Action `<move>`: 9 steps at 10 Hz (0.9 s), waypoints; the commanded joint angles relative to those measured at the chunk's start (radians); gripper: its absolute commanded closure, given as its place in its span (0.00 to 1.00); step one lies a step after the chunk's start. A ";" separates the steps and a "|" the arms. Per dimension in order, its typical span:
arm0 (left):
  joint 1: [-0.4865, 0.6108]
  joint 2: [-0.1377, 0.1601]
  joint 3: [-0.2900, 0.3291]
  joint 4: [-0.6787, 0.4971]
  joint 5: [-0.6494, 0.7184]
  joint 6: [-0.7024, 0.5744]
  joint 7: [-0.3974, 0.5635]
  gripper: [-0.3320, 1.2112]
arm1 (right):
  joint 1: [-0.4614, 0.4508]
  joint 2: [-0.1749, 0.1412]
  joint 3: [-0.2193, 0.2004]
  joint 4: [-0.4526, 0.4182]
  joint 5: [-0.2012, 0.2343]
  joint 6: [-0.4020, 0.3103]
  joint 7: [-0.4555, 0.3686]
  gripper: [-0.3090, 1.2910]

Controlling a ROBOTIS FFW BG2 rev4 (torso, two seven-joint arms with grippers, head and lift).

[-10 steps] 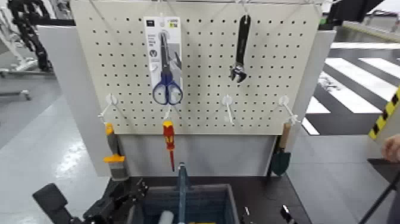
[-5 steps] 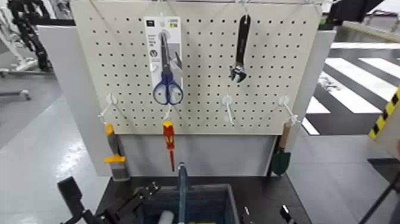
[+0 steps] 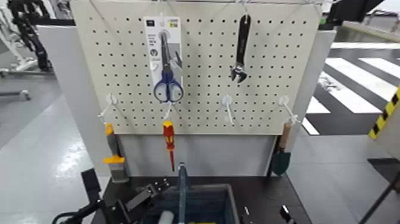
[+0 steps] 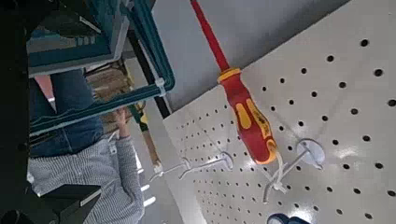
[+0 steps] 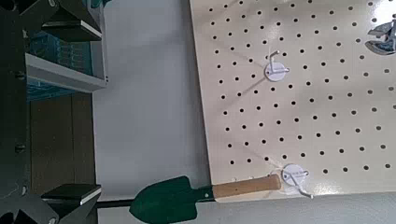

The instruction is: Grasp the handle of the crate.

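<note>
Crate [image 3: 196,205], near bench [image 3: 268,193] edge; handle [image 3: 181,184] upright mid-crate, ungrasped.
Left tool [image 3: 140,199] just left of crate, seemingly approaching the handle; finger state unreadable. Right tool barely in view. Beyond: screwdriver [image 3: 169,142], scissors [image 3: 167,71] hung on pegboard [image 3: 202,119] for storage.

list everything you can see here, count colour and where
pegboard: 1, cream, upright behind the table
scissors: 1, blue handles, packaged, hung upper left of board
wrench: 1, black, hung upper right
screwdriver: 1, red and yellow, hung below scissors
trowel: 1, green blade, wooden grip, hung at board's right lower corner
hooks: several, white, along the board's lower row
crate: 1, blue-grey, on the dark table
handle: 1, blue-grey, upright at crate's middle
left pincer: black, beside crate's left rim
right pincer: barely in view
</note>
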 commanded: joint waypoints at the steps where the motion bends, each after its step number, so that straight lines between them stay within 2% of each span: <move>1: -0.088 0.015 -0.032 0.109 0.093 0.143 -0.013 0.29 | 0.000 0.001 0.002 0.000 0.000 -0.002 0.000 0.29; 3: -0.151 0.034 -0.060 0.178 0.103 0.203 -0.048 0.29 | -0.002 0.003 0.002 0.003 -0.002 -0.003 0.000 0.29; 9: -0.300 0.066 -0.190 0.354 0.102 0.227 -0.198 0.29 | -0.005 0.003 0.003 0.008 -0.003 -0.009 0.000 0.29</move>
